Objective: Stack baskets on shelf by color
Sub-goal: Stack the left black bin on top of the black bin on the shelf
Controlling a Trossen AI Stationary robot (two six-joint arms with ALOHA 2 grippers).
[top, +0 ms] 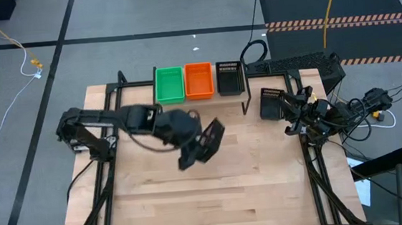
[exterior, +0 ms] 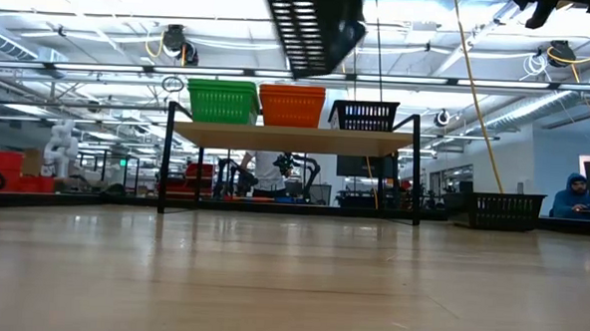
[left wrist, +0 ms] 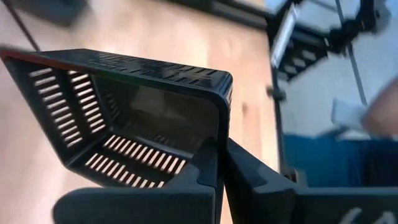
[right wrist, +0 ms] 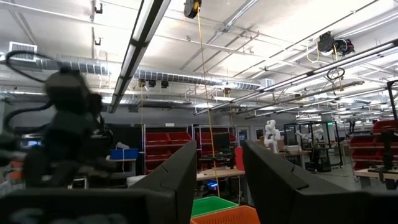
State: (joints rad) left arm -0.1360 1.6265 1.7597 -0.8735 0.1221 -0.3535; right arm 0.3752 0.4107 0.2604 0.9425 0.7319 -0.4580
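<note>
Here, a black basket [top: 210, 140] is held off the table by the left gripper [top: 192, 155] at the centre of the high view, its fingers [left wrist: 208, 168] clamped on one wall. In the low view it hangs tilted at top centre. On the shelf [exterior: 291, 137], at upper centre, green [top: 169, 84], orange [top: 198, 80] and black baskets [top: 229, 77] are lined up. Another black basket [top: 271, 103] lies on the table to the right, near the right gripper [right wrist: 217, 180], whose fingers are spread with nothing between them.

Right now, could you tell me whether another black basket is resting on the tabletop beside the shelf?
Yes, a black basket sits on the tabletop right of the shelf.
</note>
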